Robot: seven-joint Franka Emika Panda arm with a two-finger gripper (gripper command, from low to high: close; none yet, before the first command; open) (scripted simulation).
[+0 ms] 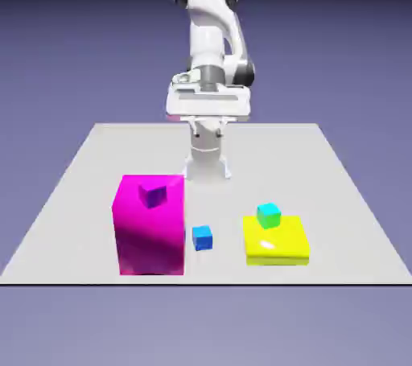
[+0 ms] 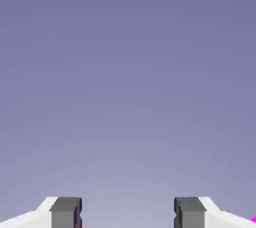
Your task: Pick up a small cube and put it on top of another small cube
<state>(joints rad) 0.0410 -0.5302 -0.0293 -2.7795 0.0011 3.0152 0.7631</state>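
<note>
Okay, small cubes first, clock directions as seen in the exterior view; which one is the task's own, can't tell. Small plain blue cube (image 1: pixel 202 238) is sitting on the pale grey tabletop (image 1: pixel 282 163), low-middle. At its 2 o'clock, small green-teal cube with cyan top (image 1: pixel 269 215) is resting on a flat glossy yellow slab (image 1: pixel 276 242), toward the slab's far edge. At its 10 o'clock, small dark purple cube (image 1: pixel 153 194) is showing against the upper part of a tall magenta block (image 1: pixel 151 228); contact unclear. Block is standing at blue's 9 o'clock, near. White two-finger gripper (image 1: pixel 208 133) is hovering at blue's 12 o'clock, fingers spreading wide, holding nothing. Hand view is showing blue-violet backdrop between the grey fingertips (image 2: pixel 66 212), magenta sliver peeking in near 4 o'clock.
</note>
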